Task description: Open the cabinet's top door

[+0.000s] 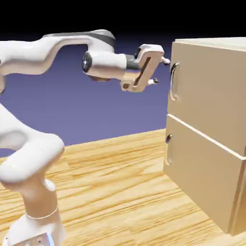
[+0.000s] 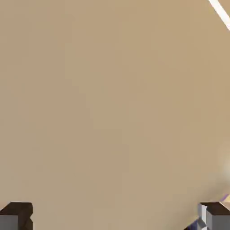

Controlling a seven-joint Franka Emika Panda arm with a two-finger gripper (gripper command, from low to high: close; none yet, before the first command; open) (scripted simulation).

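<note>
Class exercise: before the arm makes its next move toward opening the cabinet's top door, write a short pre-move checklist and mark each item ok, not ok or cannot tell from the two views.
1. Gripper jaws open and empty: ok; fingers spread, nothing between them.
2. Gripper at handle height: ok; it sits level with the top door's handle in the exterior view.
3. Fingers around the handle: not ok; a gap remains beside it.
4. Top door closed: ok; flush with the cabinet.
5. Handle centred in the hand view: not ok; that view shows mostly plain beige panel.
6. Finger line-up across the bar: cannot tell.

Soft, even rendered light (hand view blurry).
</note>
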